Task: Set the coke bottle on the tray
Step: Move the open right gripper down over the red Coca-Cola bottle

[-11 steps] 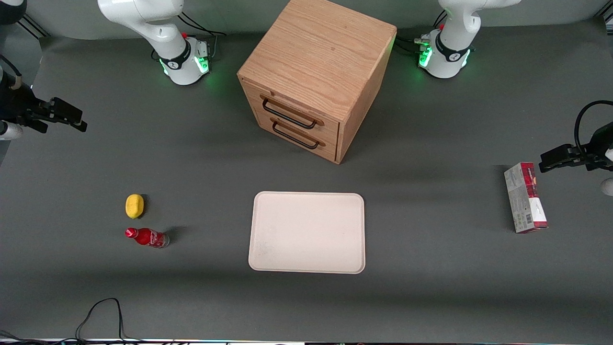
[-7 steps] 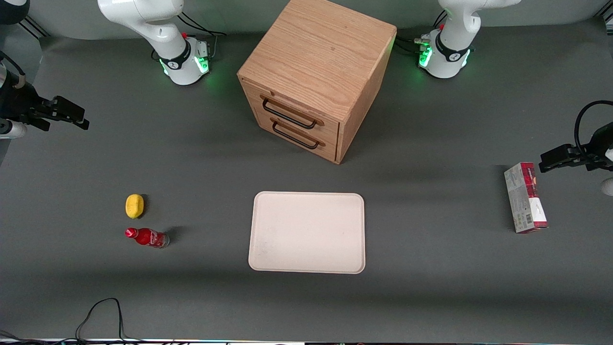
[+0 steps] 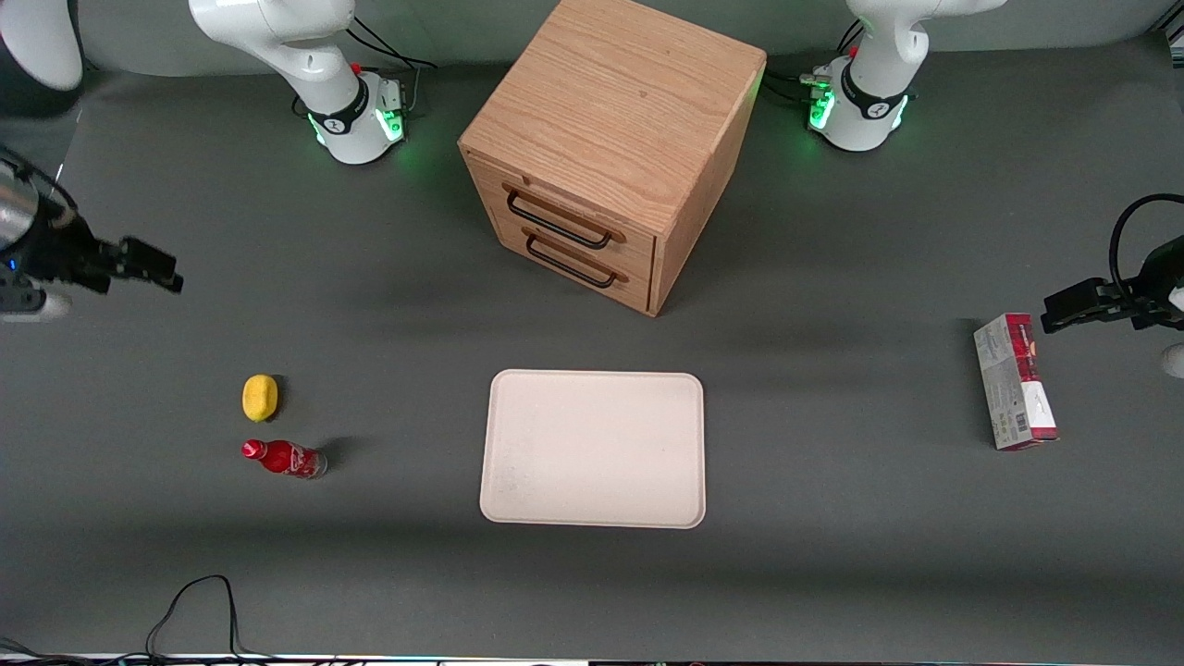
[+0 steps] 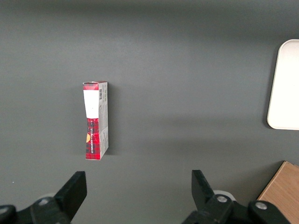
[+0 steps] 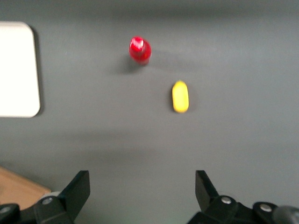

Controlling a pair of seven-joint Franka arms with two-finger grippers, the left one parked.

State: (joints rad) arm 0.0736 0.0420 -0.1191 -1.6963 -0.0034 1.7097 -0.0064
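Bottle, small, red-capped coke bottle (image 3: 285,459), stands on grey table (image 3: 388,573), well apart from the cream-white flat tray (image 3: 593,449), just beside a yellow lump (image 3: 260,398). Farther up, my gripper (image 5: 142,193) hovers spread wide, empty, presumably ready for the cap.
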